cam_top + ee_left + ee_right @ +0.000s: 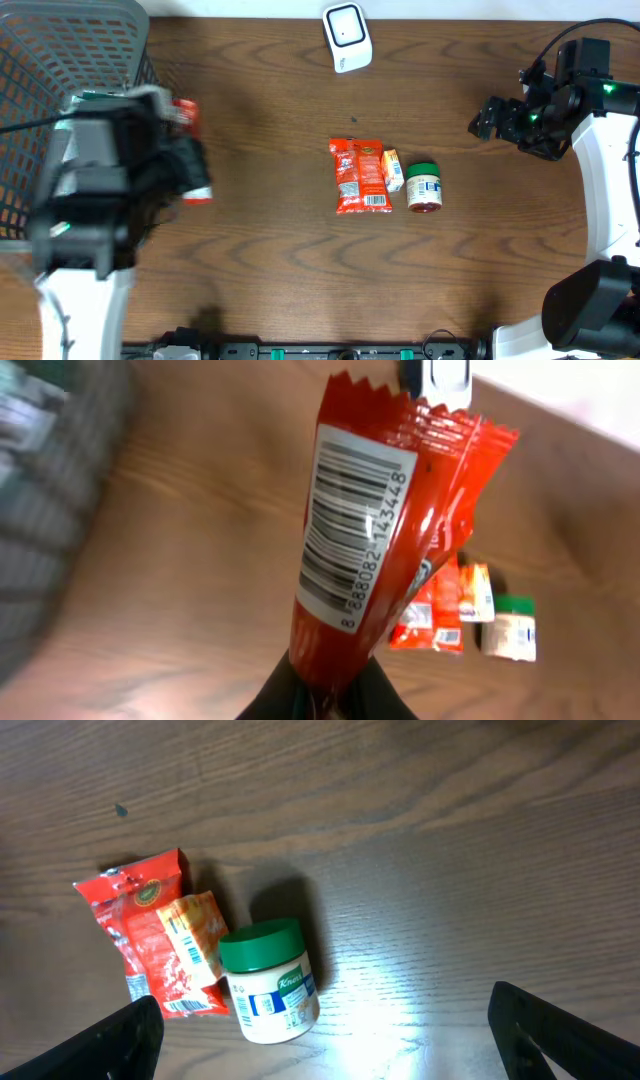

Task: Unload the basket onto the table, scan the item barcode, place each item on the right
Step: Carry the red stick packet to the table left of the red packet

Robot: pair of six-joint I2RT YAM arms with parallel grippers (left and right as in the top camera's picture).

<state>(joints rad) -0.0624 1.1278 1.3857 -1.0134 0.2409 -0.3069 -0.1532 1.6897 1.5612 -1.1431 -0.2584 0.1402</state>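
Basket (35, 100) far left; scanner (347, 38) back centre; pouch (358, 178), sachet (392, 170), jar (424, 187) in row mid-table (300, 280), sachet seemingly overlapping pouch

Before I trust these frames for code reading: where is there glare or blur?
Left wrist: the barcode on the held packet is sharp with a faint sheen, the basket behind blurred. Right wrist: bright glare on the table beside the jar. Overhead: the left arm looks smeared.

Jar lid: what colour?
The jar lid is green, clearest in the right wrist view.
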